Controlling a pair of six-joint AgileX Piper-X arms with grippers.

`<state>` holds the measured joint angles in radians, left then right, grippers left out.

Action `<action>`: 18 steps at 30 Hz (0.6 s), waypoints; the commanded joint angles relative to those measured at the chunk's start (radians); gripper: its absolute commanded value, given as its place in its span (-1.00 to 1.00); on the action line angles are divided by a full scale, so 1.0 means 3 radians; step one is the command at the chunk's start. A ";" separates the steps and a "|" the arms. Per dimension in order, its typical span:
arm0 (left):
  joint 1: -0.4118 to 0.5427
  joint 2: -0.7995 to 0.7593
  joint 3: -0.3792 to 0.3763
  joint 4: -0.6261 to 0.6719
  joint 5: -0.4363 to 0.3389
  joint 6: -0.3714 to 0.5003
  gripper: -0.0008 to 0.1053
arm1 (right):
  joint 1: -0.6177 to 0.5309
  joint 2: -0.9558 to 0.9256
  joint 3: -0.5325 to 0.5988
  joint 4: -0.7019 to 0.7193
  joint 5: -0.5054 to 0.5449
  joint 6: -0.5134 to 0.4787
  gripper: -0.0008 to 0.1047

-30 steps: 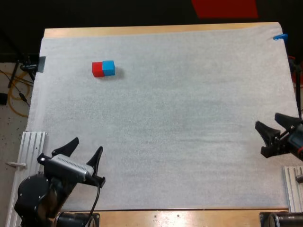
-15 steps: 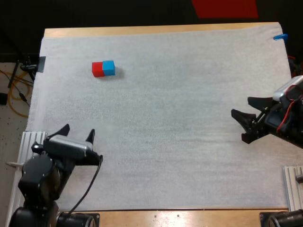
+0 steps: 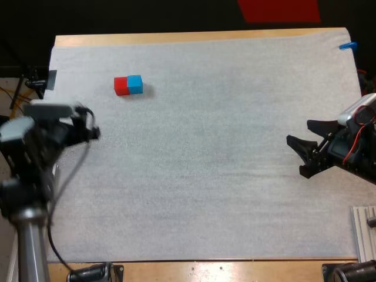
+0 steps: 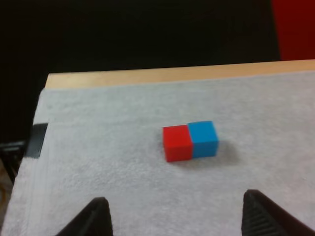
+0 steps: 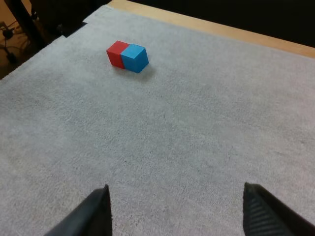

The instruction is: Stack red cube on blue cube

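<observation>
Closer, left claw spread; red cube touches blue cube.

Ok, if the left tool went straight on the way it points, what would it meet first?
Probably the red cube, roughly centred ahead of the open left tool; bare mat lies between, though depth is uncertain.

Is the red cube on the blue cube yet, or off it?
Off. The small red cube rests on the white mat, side by side with and touching the small blue cube.
</observation>
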<state>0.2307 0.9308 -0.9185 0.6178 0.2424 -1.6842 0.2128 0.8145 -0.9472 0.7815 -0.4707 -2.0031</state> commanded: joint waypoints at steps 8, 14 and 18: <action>0.0059 0.1114 -0.0654 0.0044 0.0158 0.0243 0.06 | 0.0010 -0.0007 -0.0019 -0.0037 -0.0009 -0.0048 0.07; -0.0147 0.1646 -0.0928 0.0044 0.0147 0.0320 -0.15 | 0.0010 -0.0007 -0.0019 -0.0037 -0.0009 -0.0048 0.07; -0.0287 0.1957 -0.1115 0.0037 -0.0014 0.0320 -0.50 | 0.0010 -0.0007 -0.0019 -0.0037 0.0011 -0.0048 0.07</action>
<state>0.1541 1.5087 -1.2290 0.6326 0.2671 -1.5873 0.2128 0.8145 -0.9472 0.7815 -0.4632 -2.0031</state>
